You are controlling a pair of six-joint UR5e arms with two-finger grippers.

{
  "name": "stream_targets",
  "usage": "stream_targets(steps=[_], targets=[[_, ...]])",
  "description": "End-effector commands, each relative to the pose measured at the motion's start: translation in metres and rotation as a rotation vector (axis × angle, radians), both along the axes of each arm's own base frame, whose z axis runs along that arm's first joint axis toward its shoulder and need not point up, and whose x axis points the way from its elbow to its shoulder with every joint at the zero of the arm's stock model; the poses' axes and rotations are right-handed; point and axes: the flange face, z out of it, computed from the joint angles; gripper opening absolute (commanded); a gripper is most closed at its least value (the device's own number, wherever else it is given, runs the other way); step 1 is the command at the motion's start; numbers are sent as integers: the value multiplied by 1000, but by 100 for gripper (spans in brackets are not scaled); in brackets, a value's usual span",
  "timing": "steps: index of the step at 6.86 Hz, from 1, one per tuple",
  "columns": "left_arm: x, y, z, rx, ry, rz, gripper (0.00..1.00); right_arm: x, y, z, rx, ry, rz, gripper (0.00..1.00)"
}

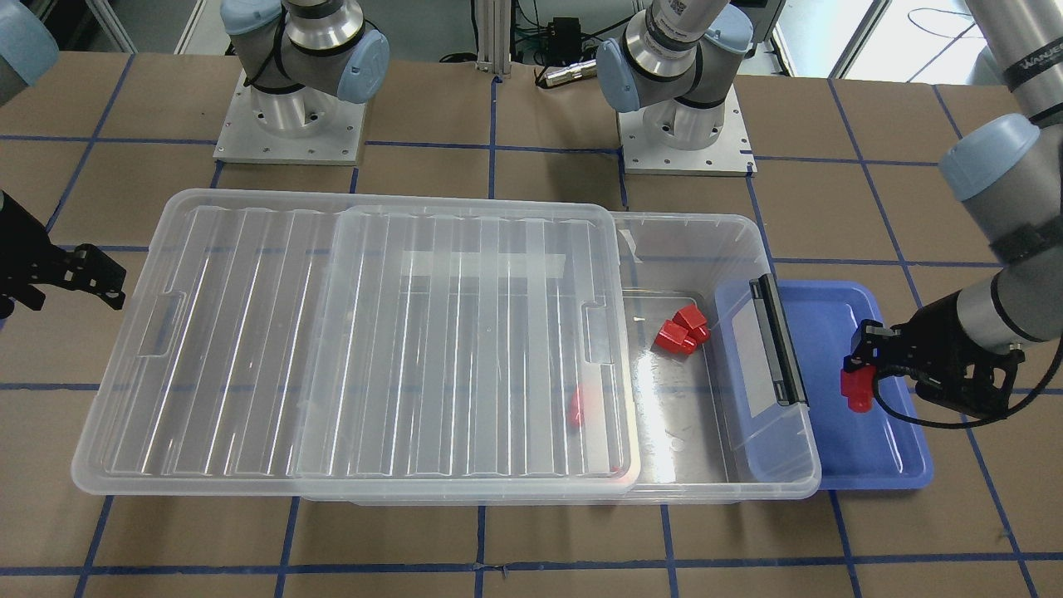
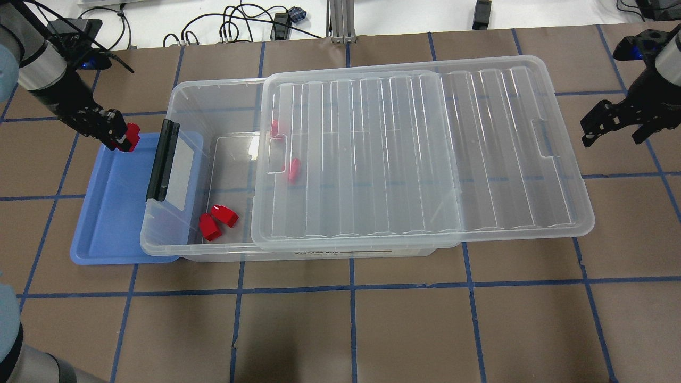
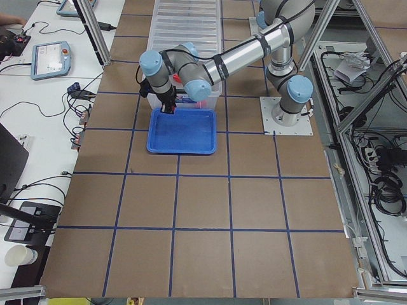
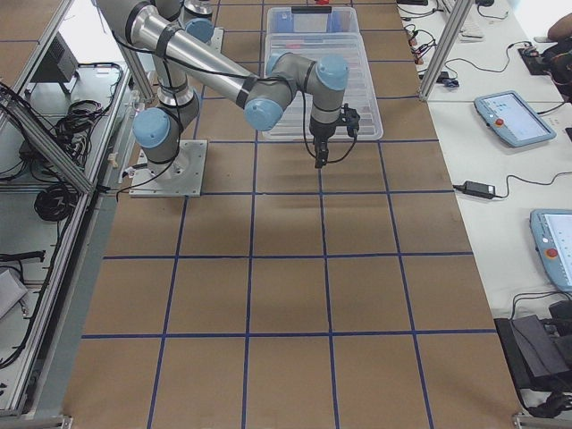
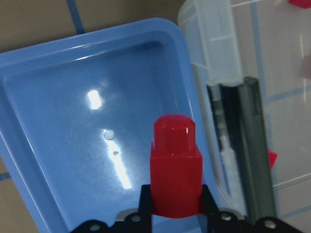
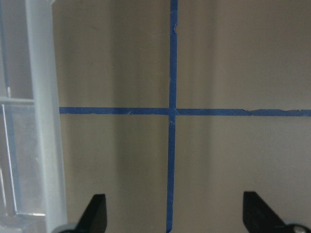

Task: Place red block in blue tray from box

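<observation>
My left gripper [image 1: 860, 375] is shut on a red block [image 1: 855, 394] and holds it above the blue tray [image 1: 830, 332], near the tray's far edge in the overhead view [image 2: 125, 137]. In the left wrist view the red block [image 5: 175, 165] sits between the fingers over the tray floor [image 5: 73, 121]. The clear box [image 2: 213, 159] lies beside the tray, its black latch bar [image 2: 162, 167] overhanging the tray. Its ribbed lid [image 2: 425, 149] is slid aside, baring the end with two more red blocks [image 2: 218, 221]. My right gripper [image 2: 601, 125] is open and empty off the lid's far end.
Two further red blocks [image 2: 293, 169] show through the lid. The lid overhangs the box toward my right arm. Both arm bases [image 1: 291, 124] stand behind the box. The right wrist view shows brown table with blue tape lines [image 6: 172, 111] and the lid's edge [image 6: 43, 121].
</observation>
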Motion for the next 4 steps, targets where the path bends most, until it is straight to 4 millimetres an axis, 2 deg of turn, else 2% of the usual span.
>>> stream_targets(steps=[1, 2, 3, 4], targets=[[17, 17, -67, -36, -13, -11, 0, 9, 1, -2, -22, -9, -2, 100], [20, 12, -66, -74, -30, -12, 0, 18, 0, -1, -23, -9, -18, 100], [19, 13, -68, -67, -28, 3, 99, 39, -4, -3, -21, -10, -6, 100], [15, 12, -43, -89, -52, -6, 100, 60, -6, -3, -21, -12, -29, 100]])
